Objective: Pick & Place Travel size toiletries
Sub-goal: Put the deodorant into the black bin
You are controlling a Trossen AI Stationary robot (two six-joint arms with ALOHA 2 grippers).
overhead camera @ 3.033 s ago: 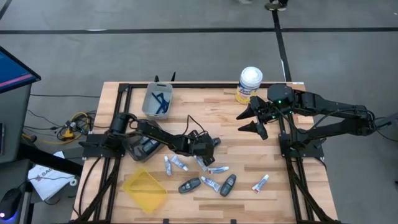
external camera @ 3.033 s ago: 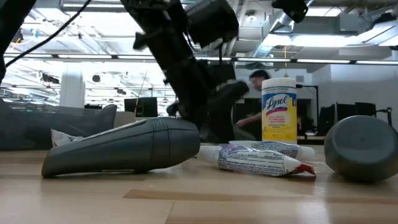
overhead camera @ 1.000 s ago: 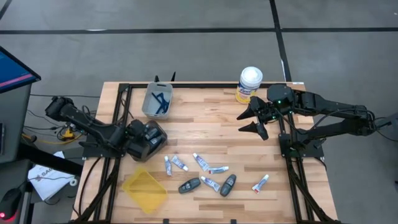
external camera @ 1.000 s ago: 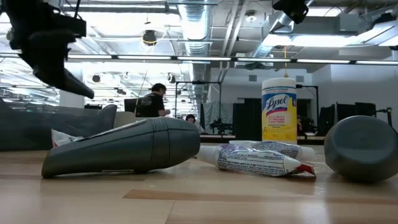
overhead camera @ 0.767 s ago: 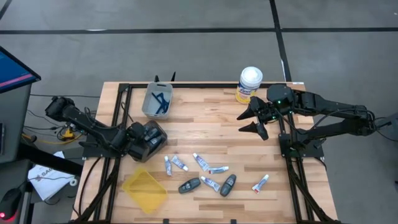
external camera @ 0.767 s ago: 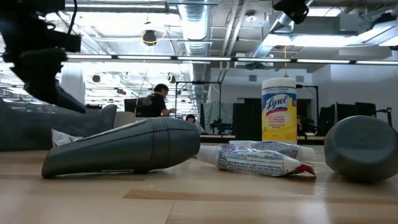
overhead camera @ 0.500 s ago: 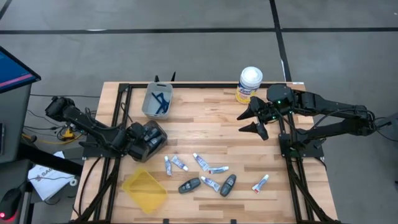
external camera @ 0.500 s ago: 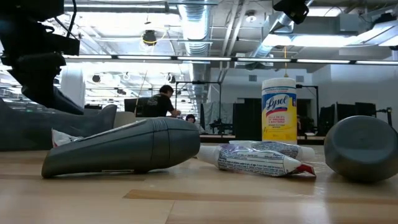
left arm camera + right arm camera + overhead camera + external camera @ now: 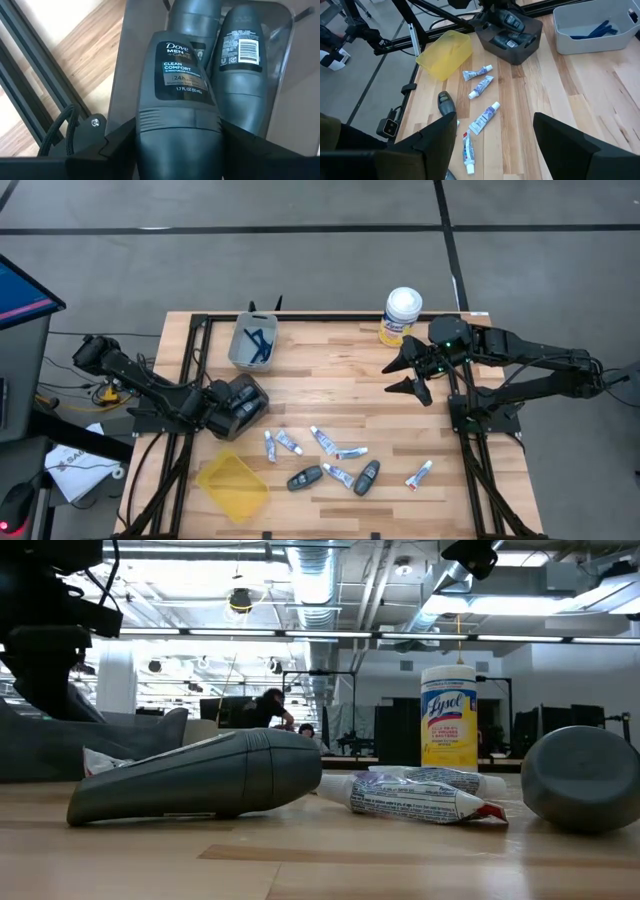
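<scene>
The left gripper (image 9: 243, 402) is positioned over a dark grey plastic bin (image 9: 236, 404), its fingers apart around a dark grey Dove deodorant stick (image 9: 179, 110) above two others lying inside. The right gripper (image 9: 404, 372) is held wide and empty above the table's far right. Small white toothpaste tubes (image 9: 327, 442) are scattered on the wooden table (image 9: 330, 370).

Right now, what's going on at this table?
The left gripper hangs over the dark bin at the table's left edge, a dark grey deodorant stick between its jaws, two more beneath. The right gripper waits open near the yellow canister. Several white tubes and two dark sticks lie loose, the yellow tray empty.
</scene>
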